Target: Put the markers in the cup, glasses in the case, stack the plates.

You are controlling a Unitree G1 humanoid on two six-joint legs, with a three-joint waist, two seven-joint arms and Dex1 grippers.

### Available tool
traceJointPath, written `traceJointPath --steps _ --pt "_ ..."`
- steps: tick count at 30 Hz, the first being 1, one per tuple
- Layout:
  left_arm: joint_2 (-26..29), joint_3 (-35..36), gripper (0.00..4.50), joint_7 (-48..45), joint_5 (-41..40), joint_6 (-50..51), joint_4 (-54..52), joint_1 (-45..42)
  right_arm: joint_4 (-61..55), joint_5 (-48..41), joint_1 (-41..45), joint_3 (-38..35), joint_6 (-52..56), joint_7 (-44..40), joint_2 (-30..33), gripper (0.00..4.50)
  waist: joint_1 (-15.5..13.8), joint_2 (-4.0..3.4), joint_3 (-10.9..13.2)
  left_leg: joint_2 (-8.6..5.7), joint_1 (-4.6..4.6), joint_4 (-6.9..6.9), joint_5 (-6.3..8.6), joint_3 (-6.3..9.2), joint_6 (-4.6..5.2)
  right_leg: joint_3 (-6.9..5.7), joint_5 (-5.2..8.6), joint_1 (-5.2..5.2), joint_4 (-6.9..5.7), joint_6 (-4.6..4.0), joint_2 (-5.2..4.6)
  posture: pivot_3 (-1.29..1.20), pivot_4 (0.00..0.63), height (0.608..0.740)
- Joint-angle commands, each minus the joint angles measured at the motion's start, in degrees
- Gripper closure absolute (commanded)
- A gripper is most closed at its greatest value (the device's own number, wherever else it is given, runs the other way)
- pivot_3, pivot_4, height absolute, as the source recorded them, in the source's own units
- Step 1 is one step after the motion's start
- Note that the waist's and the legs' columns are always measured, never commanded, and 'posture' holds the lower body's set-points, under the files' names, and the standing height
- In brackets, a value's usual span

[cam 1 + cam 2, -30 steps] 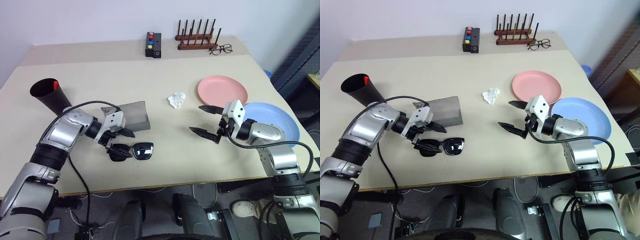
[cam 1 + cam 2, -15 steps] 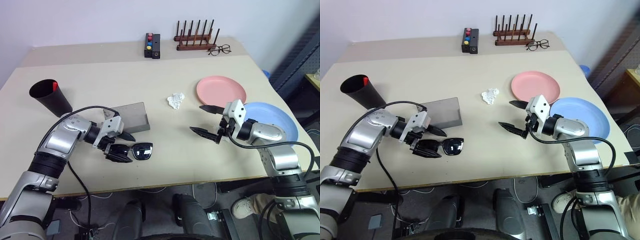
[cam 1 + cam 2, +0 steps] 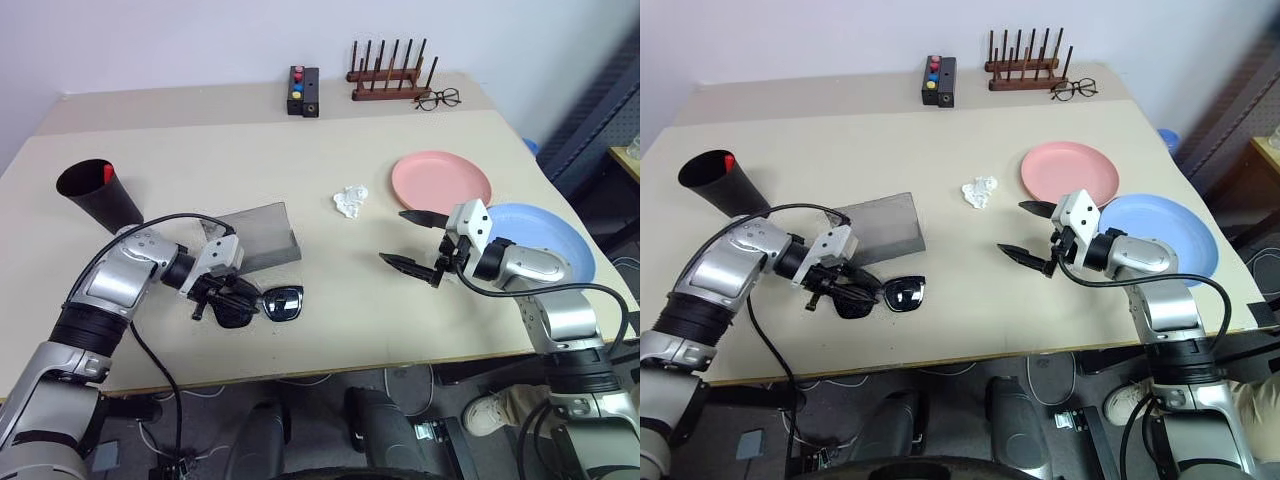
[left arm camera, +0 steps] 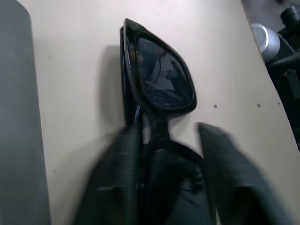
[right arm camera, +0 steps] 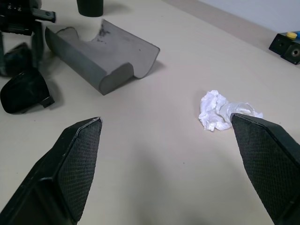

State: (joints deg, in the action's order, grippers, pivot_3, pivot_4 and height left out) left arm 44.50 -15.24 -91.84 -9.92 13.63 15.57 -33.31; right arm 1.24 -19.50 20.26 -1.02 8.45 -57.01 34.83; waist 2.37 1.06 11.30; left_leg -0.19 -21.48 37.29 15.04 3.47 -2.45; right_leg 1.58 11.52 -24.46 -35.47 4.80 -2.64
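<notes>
The black glasses (image 3: 281, 302) with dark lenses lie on the table just in front of the open grey case (image 3: 258, 236). My left gripper (image 3: 228, 297) is closing on the glasses at their left lens; in the left wrist view its blurred fingers (image 4: 117, 187) flank the frame (image 4: 161, 79). The dark cup (image 3: 95, 192) stands at the far left with a marker's red cap (image 3: 109, 172) showing at its rim. The pink plate (image 3: 441, 182) and the blue plate (image 3: 545, 240) lie side by side at the right. My right gripper (image 3: 405, 238) hovers open beside them, holding nothing.
A crumpled white tissue (image 3: 351, 200) lies mid-table. At the back edge stand a black box with coloured buttons (image 3: 305, 90) and a wooden peg rack (image 3: 392, 75), with wire-rimmed eyeglasses (image 3: 440, 98) beside it. The table's front edge runs close below both grippers.
My left gripper's fingers, spread wide around the glasses' left lens before, are closing on it. The right arm has not moved.
</notes>
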Motion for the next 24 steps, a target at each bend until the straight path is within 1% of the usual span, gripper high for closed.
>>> traceJointPath --steps 1,2,10,15,17,21,24 --pt "1.0 -0.5 4.48 0.2 1.5 -1.3 0.0 -0.5 -1.7 -1.0 0.0 -1.6 -0.8 0.3 -0.1 0.0 -0.2 -0.07 0.0 -0.01 0.01 0.0 0.0 -0.01 0.0 0.0 0.0 0.01 0.01 -0.01 -0.02 0.0 0.15 0.74" --pt "1.2 -0.4 4.48 0.2 1.3 -1.4 -0.1 -0.5 -1.7 -1.0 0.0 -1.6 -0.9 0.4 -0.1 0.0 -0.4 -0.18 -0.1 -0.01 0.01 0.01 0.0 -0.01 0.0 0.01 0.0 0.02 0.01 -0.01 -0.02 0.0 0.15 0.74" --pt "1.1 1.6 4.48 1.0 -0.5 -1.0 0.0 -1.8 -1.0 -0.9 0.4 -1.3 -1.4 0.5 -0.5 0.0 -0.3 -0.19 -0.1 0.01 0.09 0.04 -0.01 -0.01 0.02 0.02 -0.03 0.07 -0.03 -0.09 0.02 0.0 0.15 0.74" --pt "0.3 4.4 4.48 2.1 -3.3 1.3 0.6 -4.8 -0.1 -0.8 1.0 -1.1 -1.7 0.3 -0.7 0.0 -0.3 -0.13 -0.1 0.01 0.05 0.05 -0.01 0.0 0.02 0.02 -0.03 0.05 -0.02 -0.09 0.02 0.0 0.15 0.74" --pt "-0.2 5.5 4.48 3.0 -4.0 1.9 1.1 -7.3 0.4 -0.7 1.3 -0.9 -2.0 0.1 -0.8 0.0 -0.3 -0.11 -0.1 0.01 0.02 0.05 -0.01 -0.01 0.02 0.02 -0.03 0.04 0.02 -0.08 0.02 0.0 0.15 0.74" --pt "-1.5 8.2 4.48 5.3 -6.7 7.0 0.7 -13.5 1.5 -0.6 2.2 -0.6 -2.3 -0.2 -1.1 0.0 -0.2 -0.07 0.0 0.0 -0.07 0.04 -0.01 -0.01 0.02 0.02 -0.04 0.02 0.12 -0.05 0.01 0.0 0.15 0.74" --pt "-2.1 9.3 4.48 6.8 -8.0 10.2 0.7 -16.4 2.3 -0.4 2.9 -0.2 -2.7 -0.5 -1.6 0.0 0.0 -0.07 0.0 -0.01 -0.07 0.0 -0.01 -0.01 0.02 0.02 -0.04 0.01 0.16 -0.03 0.01 0.0 0.15 0.74"
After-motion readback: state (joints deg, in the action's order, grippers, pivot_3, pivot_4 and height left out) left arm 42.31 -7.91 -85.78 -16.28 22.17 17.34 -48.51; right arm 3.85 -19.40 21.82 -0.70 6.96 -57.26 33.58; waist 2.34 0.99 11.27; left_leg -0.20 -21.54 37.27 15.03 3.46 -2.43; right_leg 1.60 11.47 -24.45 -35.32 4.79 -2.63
